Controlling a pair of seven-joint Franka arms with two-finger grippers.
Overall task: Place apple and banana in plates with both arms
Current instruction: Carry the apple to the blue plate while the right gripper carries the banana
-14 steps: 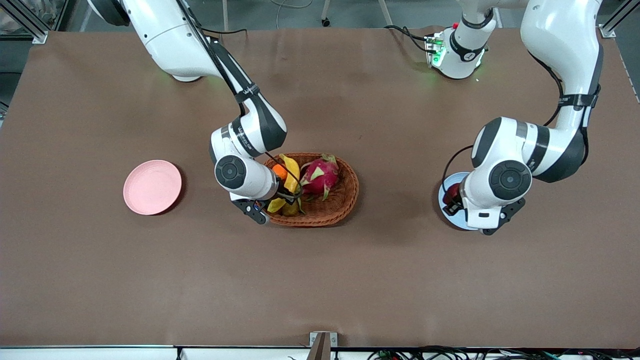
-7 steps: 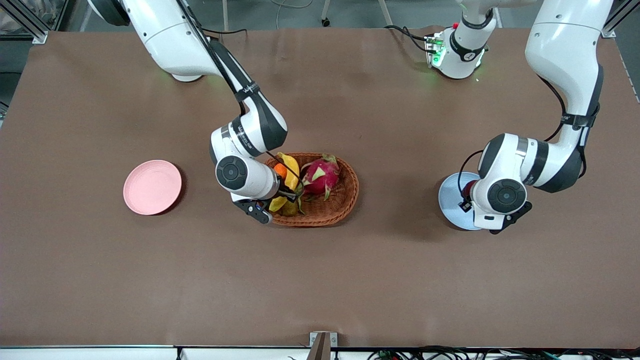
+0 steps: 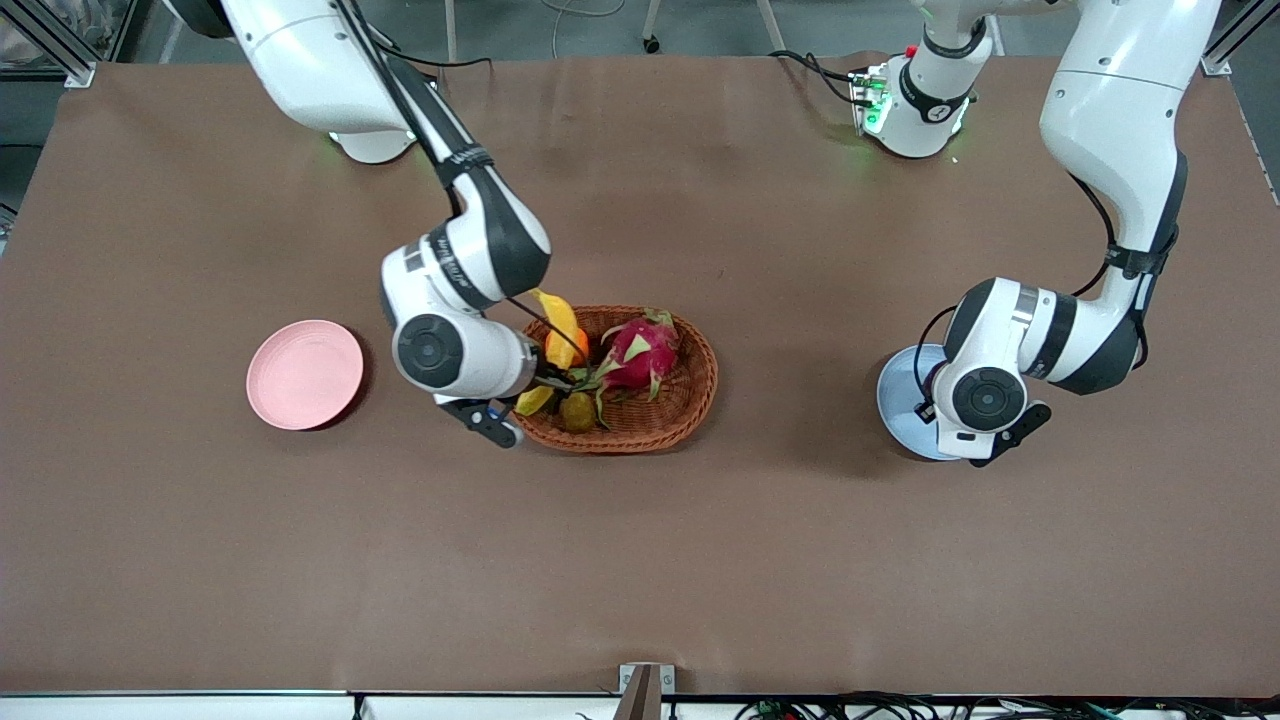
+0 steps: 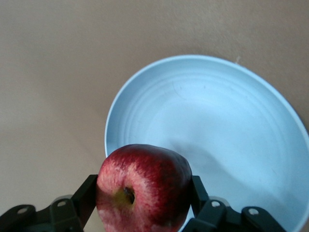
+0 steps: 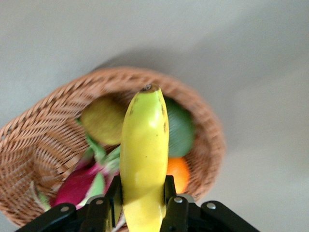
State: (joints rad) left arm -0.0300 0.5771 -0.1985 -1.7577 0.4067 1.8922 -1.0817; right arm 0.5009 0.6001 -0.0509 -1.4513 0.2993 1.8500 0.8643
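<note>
My left gripper (image 4: 144,193) is shut on the dark-red apple (image 4: 145,186), holding it over the rim of the light blue plate (image 4: 231,125). In the front view the left gripper (image 3: 925,400) hangs over the blue plate (image 3: 898,392), and the wrist hides the apple. My right gripper (image 5: 142,193) is shut on the yellow banana (image 5: 144,150), which stands lifted above the wicker basket (image 5: 38,140). The front view has the right gripper (image 3: 545,380) and banana (image 3: 556,318) over the basket's end toward the right arm. The pale pink plate (image 3: 305,373) lies bare toward the right arm's end.
The oval wicker basket (image 3: 690,400) sits mid-table with a magenta dragon fruit (image 3: 640,350), an orange (image 3: 578,345) and a brownish-green fruit (image 3: 577,410) in it. A green fruit (image 5: 181,128) also lies inside. Bare brown tabletop lies between basket and plates.
The right arm has raised the banana out of the basket and drifted toward the pink plate. The left wrist shifted over the blue plate and now covers the apple.
</note>
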